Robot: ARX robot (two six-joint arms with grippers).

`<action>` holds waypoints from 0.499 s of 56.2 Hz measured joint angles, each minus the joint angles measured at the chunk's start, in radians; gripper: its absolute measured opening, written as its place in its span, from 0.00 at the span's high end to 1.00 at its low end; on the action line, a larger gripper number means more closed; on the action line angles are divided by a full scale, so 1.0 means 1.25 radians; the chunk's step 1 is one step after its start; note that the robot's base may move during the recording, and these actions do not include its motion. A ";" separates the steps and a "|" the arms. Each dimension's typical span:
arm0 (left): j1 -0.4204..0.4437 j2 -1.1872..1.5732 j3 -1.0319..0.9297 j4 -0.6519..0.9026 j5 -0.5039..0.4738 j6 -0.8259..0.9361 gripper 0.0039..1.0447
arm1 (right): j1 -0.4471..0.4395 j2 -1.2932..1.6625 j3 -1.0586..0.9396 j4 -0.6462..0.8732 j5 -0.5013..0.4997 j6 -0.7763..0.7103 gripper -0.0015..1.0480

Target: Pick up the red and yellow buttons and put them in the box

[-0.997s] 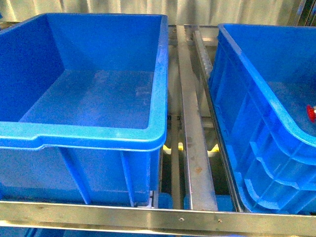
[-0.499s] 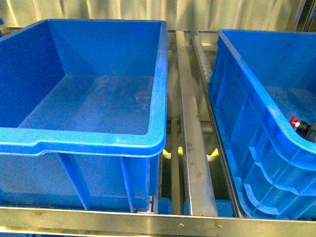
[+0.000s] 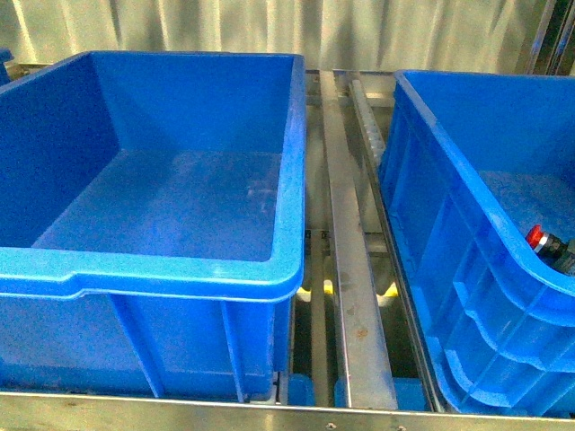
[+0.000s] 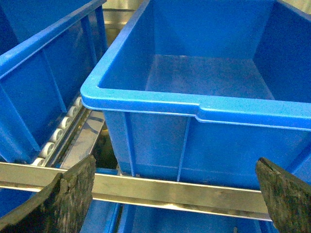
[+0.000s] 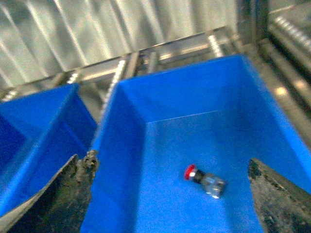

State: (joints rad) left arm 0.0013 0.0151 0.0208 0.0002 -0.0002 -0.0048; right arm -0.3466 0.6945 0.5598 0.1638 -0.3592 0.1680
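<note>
One red button (image 3: 537, 237) lies on its side on the floor of the right blue bin (image 3: 422, 135); its body is partly hidden by the bin's rim. In the right wrist view the same red button (image 5: 190, 171) lies between and beyond my open right gripper (image 5: 171, 160), which hovers above that bin, empty. The blue box (image 3: 180, 260) on the left is empty. My open left gripper (image 4: 175, 165) is in front of the box (image 4: 146, 101), outside its near wall, holding nothing. No yellow button and no second red button are in view.
A metal roller track (image 3: 350, 224) runs between the two bins. A steel rail (image 4: 170, 190) crosses in front of the box. Another blue bin (image 4: 43, 73) stands beside the box in the left wrist view. A corrugated wall (image 3: 269, 27) stands behind.
The front view has shifted, so both bins sit a little differently in frame. The red button now shows further left and lower in the right bin, with its dark body visible.
</note>
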 joint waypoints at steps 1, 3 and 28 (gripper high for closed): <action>0.000 0.000 0.000 0.000 0.000 0.000 0.07 | 0.017 -0.011 -0.023 0.011 0.026 -0.023 0.27; 0.000 0.000 0.000 0.000 0.000 0.000 0.07 | 0.057 -0.036 -0.078 0.041 0.077 -0.063 0.36; 0.000 0.000 0.000 0.000 0.000 0.000 0.07 | 0.274 -0.228 -0.334 0.074 0.288 -0.130 0.96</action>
State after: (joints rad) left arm 0.0013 0.0151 0.0208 0.0002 -0.0002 -0.0048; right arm -0.0040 0.4095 0.1425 0.2565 0.0006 0.0051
